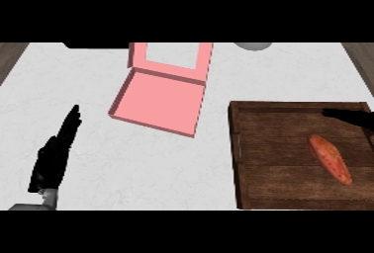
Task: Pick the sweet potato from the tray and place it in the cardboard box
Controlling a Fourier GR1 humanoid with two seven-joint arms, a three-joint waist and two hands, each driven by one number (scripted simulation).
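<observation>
White counter (182,163); sweet potato (330,158) seemingly below right hand (350,117).

Kitchen counter setting; white marbled countertop (182,163); dark wooden tray (281,190) holding a sweet potato (330,158); wood flooring at edges.

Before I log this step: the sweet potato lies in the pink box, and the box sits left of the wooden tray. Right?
Not quite. The sweet potato lies in the wooden tray, not in the pink box. The head view shows this; the box does sit left of the tray.
</observation>
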